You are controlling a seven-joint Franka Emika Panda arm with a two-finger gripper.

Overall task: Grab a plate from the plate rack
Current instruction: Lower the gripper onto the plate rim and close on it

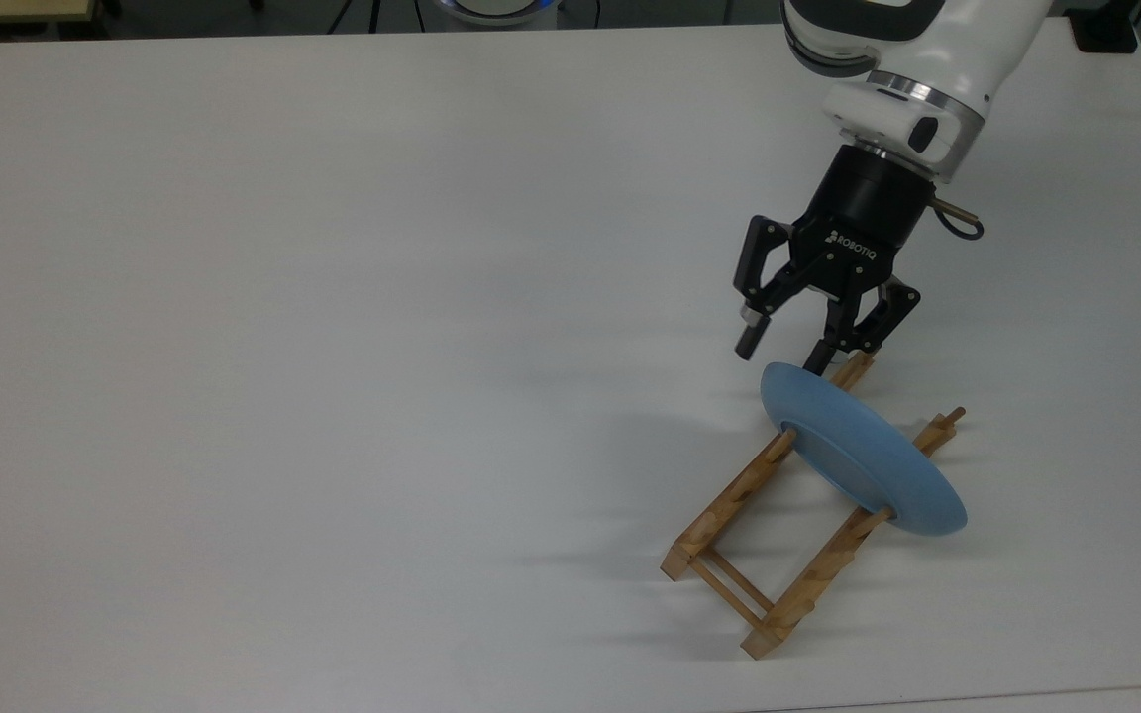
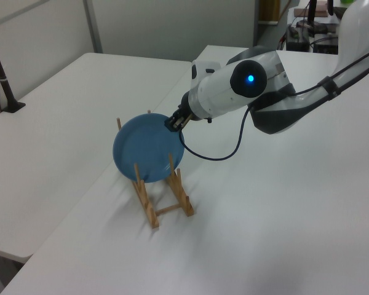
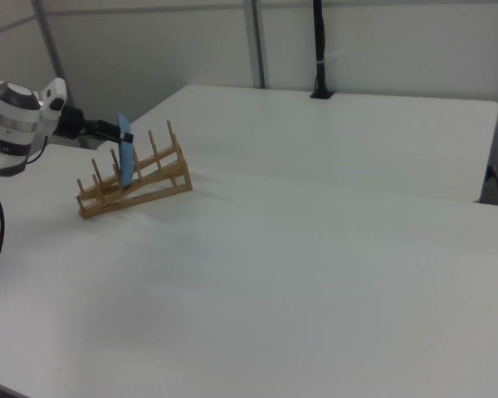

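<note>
We see a round, shallow, light-blue plate [image 1: 863,454] standing on edge in a small wooden plate rack [image 1: 788,515] on a white table [image 1: 333,297]. In the top view the rack sits toward 4 o'clock on the table, and the plate is slotted near the rack's 1 o'clock end, held between upright pegs, well apart from the empty slots at the other end. We judge the plate to be stiff and fairly light, with a matte surface that should give the fingers [image 1: 747,342] some bite, though it looks breakable if it drops or knocks the pegs. The best place to take hold seems to be the raised rim at the top of the plate, the part farthest from the pegs, with one finger on each face. Seen from above, the plate's edge runs as a long line from about 10 o'clock to 4 o'clock, crossing the rails, which run from about 7 o'clock to 1 o'clock. In the left view its hollow face looks toward the camera; in the right view it appears as a thin, nearly upright sliver leaning slightly on the pegs. The gripper [image 1: 783,355] hangs from the white arm just beside the plate's upper rim, at its 11 o'clock end in the top view. Its fingers are spread wide and hold nothing, one on either side of the rim, not yet closed.
</note>
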